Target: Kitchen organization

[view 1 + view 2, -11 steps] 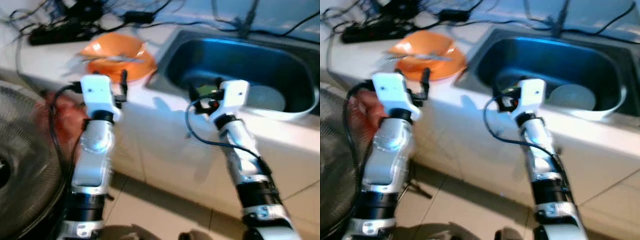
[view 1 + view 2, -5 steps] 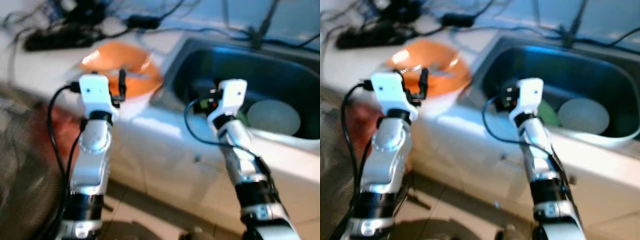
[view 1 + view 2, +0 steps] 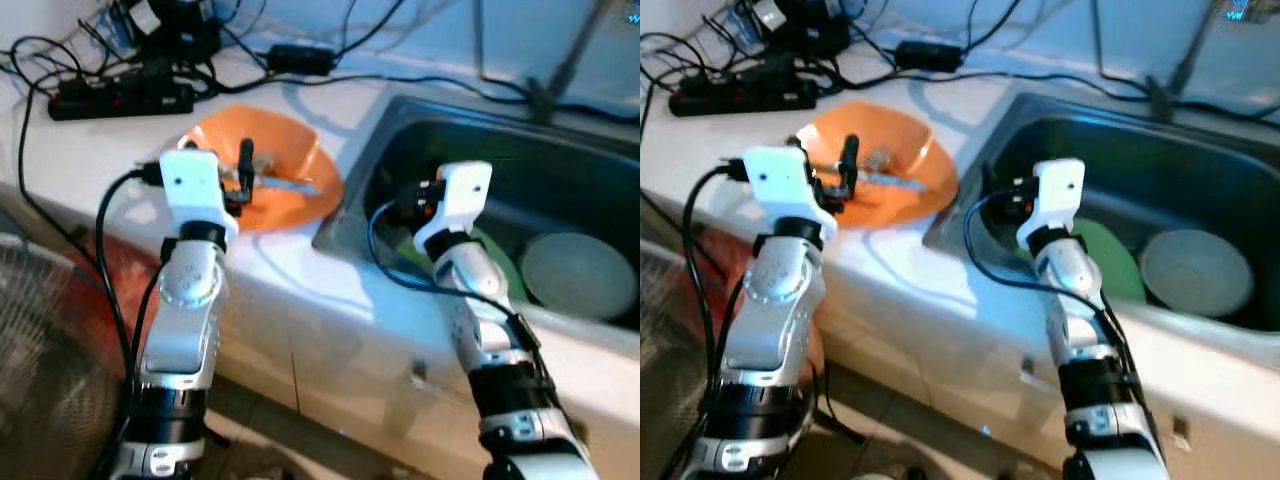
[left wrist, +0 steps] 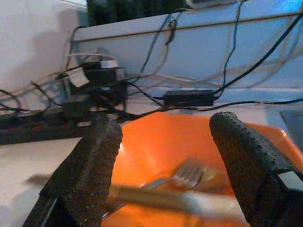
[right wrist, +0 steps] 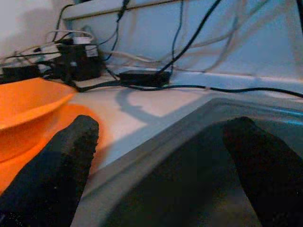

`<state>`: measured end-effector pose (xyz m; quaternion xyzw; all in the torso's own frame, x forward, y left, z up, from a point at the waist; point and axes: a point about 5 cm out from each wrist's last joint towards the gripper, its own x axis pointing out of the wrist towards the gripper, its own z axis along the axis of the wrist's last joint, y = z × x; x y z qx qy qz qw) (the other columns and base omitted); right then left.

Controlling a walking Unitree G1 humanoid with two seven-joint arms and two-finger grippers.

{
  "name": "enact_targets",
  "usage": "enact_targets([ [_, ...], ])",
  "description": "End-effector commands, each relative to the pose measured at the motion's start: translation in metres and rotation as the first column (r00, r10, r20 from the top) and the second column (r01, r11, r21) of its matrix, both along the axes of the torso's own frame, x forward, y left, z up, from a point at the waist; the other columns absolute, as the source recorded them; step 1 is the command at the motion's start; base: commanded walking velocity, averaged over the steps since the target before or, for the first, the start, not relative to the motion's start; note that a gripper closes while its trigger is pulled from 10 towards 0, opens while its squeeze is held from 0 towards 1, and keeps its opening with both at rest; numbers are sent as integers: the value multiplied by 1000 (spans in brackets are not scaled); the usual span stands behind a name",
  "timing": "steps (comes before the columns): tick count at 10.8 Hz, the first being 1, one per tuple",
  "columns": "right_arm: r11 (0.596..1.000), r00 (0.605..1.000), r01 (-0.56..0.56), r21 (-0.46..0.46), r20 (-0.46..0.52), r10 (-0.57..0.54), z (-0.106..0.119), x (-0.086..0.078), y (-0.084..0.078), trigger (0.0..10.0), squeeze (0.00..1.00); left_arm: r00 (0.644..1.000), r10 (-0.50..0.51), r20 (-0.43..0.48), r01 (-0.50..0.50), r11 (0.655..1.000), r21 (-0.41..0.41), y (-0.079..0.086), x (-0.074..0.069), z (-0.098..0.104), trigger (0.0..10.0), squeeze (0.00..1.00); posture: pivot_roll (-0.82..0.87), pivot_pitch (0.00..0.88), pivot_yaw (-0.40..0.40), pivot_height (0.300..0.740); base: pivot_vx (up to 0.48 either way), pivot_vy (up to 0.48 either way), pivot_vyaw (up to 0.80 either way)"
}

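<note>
Home kitchen, steel sink (image 3: pixel 560 140) set in white counter (image 3: pixel 290 290)

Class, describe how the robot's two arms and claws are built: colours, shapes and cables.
Both arms are silver tubes with black joint rings and white boxy wrist blocks. Black cables loop along each. The left claw and right claw each carry two long black fingers with a pebbled, dotted grip surface.

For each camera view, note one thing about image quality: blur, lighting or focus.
Left eye view: fairly sharp, bluish cast on the sink. Right eye view: the same, with bright glare on the counter. Left wrist view: fingers crisp, the fork in the orange bowl smeared. Right wrist view: dim, fingers soft and dark.
</note>
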<state>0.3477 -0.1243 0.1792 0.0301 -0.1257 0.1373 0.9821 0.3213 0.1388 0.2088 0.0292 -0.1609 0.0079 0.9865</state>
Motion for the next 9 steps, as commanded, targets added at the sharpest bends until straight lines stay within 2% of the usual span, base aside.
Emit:
enact_targets([
  [1,1000,1000,27,2,13,-27,3,0,-9,10000,0,999,-40,36,40,999,-2,-9,-3,5,10000,0,68,119,19,740,0,0,0],
  [2,1000,1000,28,2,12,-28,3,0,-9,10000,0,995,-68,66,68,998,6,-13,-5,9,10000,0,68,119,19,740,0,0,0],
  [9,1000,1000,24,2,11,-24,2,0,-8,10000,0,987,-119,111,118,993,18,-19,-9,15,10000,0,68,113,20,740,0,0,0],
])
